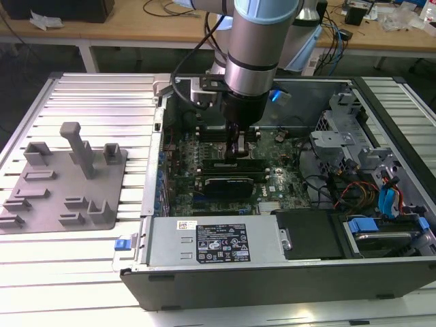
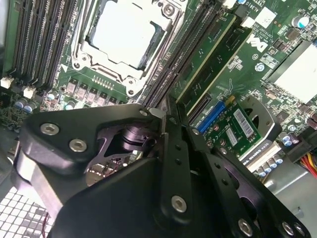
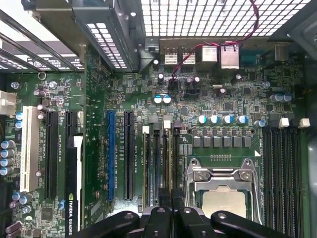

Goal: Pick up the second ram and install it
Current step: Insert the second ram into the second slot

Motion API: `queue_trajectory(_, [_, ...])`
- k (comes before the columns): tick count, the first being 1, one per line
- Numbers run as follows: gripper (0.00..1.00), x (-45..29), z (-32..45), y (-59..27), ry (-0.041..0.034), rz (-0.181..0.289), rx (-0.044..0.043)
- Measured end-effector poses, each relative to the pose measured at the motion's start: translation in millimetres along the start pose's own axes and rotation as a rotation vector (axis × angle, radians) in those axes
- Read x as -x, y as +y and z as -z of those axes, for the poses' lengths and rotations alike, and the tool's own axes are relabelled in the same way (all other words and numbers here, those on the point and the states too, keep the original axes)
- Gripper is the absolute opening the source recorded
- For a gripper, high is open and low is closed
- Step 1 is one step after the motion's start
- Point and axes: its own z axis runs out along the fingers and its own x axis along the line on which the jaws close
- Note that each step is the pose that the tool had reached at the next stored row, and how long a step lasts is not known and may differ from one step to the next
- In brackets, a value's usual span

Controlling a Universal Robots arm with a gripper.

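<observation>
My gripper [image 1: 240,151] reaches straight down into the open computer case [image 1: 381,109], over the motherboard's memory slots. In the second wrist view the second ram [image 2: 210,52], a long thin green stick, stands on edge in a black slot beside the CPU socket [image 2: 124,34]. The gripper [image 2: 171,113] is shut on its middle, fingers almost together. In the first wrist view the gripper [image 3: 171,201] sits in line with the slots [image 3: 157,163] next to the CPU socket [image 3: 218,198]. The stick's lower edge is hidden by the black fingers.
A grey holder tray [image 1: 68,184] with upright blocks lies at the exterior view's left on the ribbed table. Inside the case are a black graphics card [image 1: 231,182], the power supply [image 1: 211,238] in front, and a drive cage [image 1: 340,129] with cables at the right.
</observation>
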Motion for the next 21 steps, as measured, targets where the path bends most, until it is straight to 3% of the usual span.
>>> queue_trajectory(21, [0.09,-0.6,-7.2,-1.8,-0.0002,0.000,-0.0001])
